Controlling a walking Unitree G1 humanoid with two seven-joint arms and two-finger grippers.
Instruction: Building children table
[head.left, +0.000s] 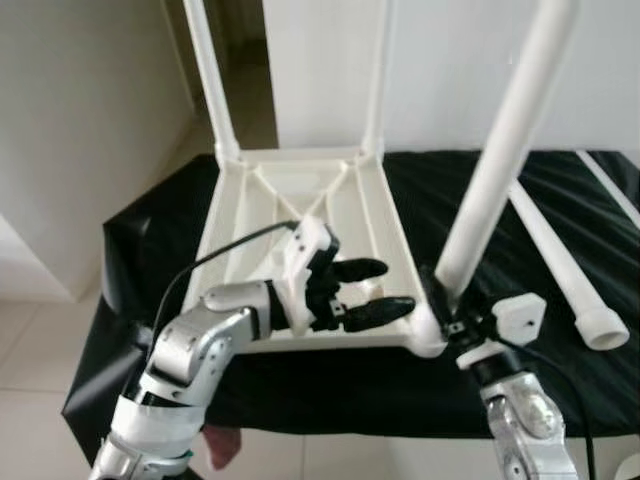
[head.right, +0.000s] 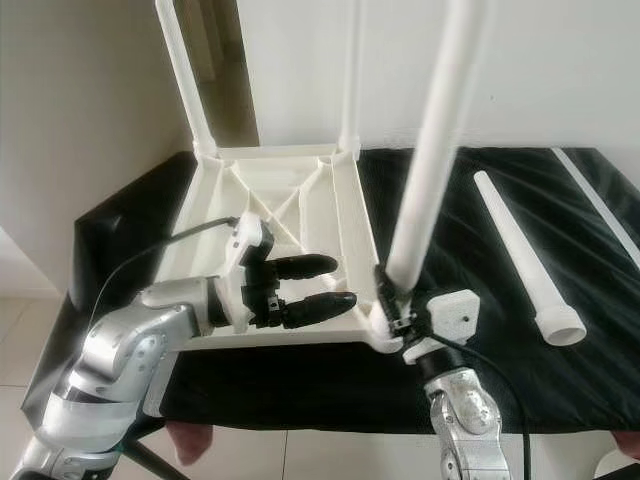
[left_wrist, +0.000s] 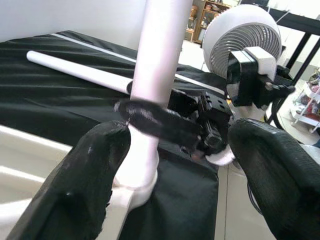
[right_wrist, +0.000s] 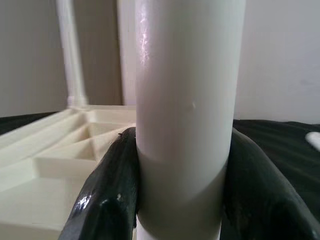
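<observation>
A white children's table top (head.left: 300, 215) lies upside down on a black-covered surface (head.left: 560, 230), with two legs standing at its far corners. A third white leg (head.left: 500, 150) stands tilted in the near right corner socket (head.left: 428, 335). My right gripper (head.left: 445, 305) is shut on that leg just above the socket; in the right wrist view both black fingers (right_wrist: 107, 200) press against the leg (right_wrist: 185, 110). My left gripper (head.left: 372, 290) hovers open over the top's near edge, left of the socket, holding nothing. In the left wrist view the leg (left_wrist: 157, 75) rises beyond its open fingers (left_wrist: 95, 175).
A loose white leg (head.left: 560, 265) lies on the black cover to the right, wide end toward me. A thin white strip (head.left: 608, 185) lies at the far right. A white fan (left_wrist: 242, 37) stands beyond the surface's edge. A white wall is behind.
</observation>
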